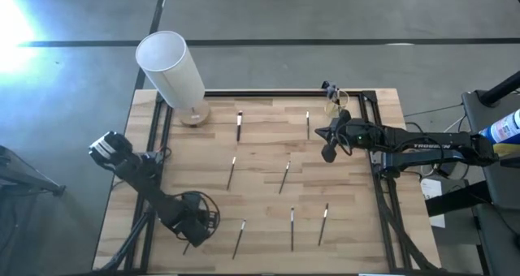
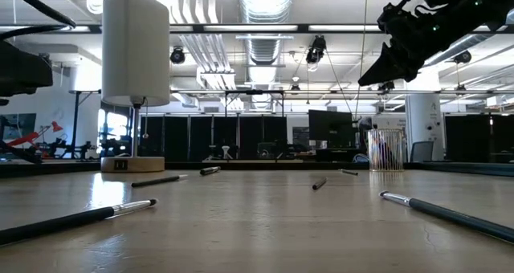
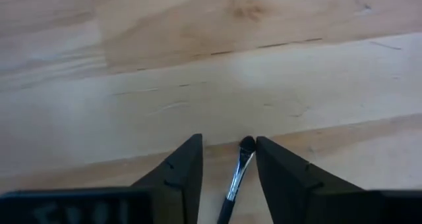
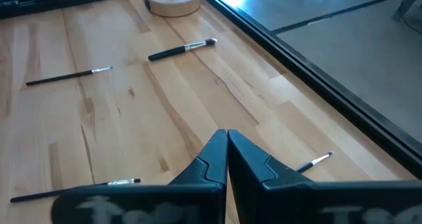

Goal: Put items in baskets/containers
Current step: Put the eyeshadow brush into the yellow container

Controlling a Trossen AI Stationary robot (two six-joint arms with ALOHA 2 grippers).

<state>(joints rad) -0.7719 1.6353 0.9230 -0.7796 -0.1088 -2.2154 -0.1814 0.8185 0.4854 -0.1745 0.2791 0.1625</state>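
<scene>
Brush (image 3: 239,174) sits between the parted left gripper (image 3: 227,168) fingers at the desk's near-left edge, ungrasped. Pick step: close, lift, carry to cup (image 1: 335,104). Right gripper (image 1: 328,152) shut, empty.

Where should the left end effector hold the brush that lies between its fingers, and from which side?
Grip the thin handle just behind the dark tip of the brush, coming straight down from above. It lies flat on the wooden table, so only its two long sides are free, and the left end effector already straddles them, open.
</scene>
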